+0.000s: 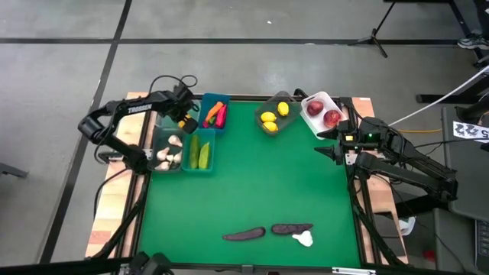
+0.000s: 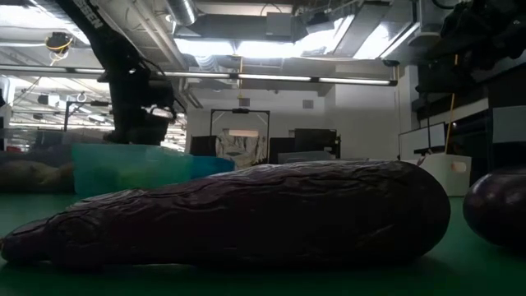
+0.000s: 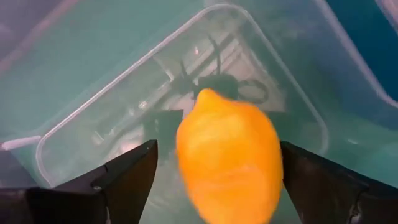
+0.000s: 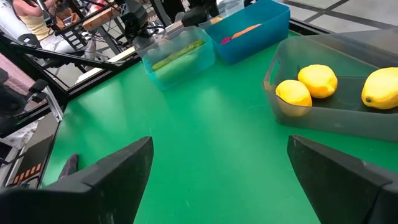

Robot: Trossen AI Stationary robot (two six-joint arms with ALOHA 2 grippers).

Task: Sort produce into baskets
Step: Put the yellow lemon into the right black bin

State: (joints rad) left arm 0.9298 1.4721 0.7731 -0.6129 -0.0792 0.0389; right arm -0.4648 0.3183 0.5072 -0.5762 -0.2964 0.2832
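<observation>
Two arms worked the green surface (image 1: 252, 183). The left gripper (image 3: 214, 165) hung over the baskets at the far left corner, its jaws spread wide — a yellow-orange lemon (image 3: 229, 157) sat between them, gripped by neither, above a clear teal tub (image 3: 124, 93). The right gripper (image 4: 217, 168) waited at the right edge beside the white basket (image 1: 315, 122) of red apples (image 1: 332, 118), jaws wide and holding nothing. Three lemons (image 4: 318, 81) lay in the grey tub (image 4: 323, 118) — cucumbers (image 1: 199, 153) and garlic (image 1: 170, 156) filled others. Two dark eggplants (image 1: 244, 234) and a garlic bulb (image 1: 303, 240) lay loose near the front edge.
</observation>
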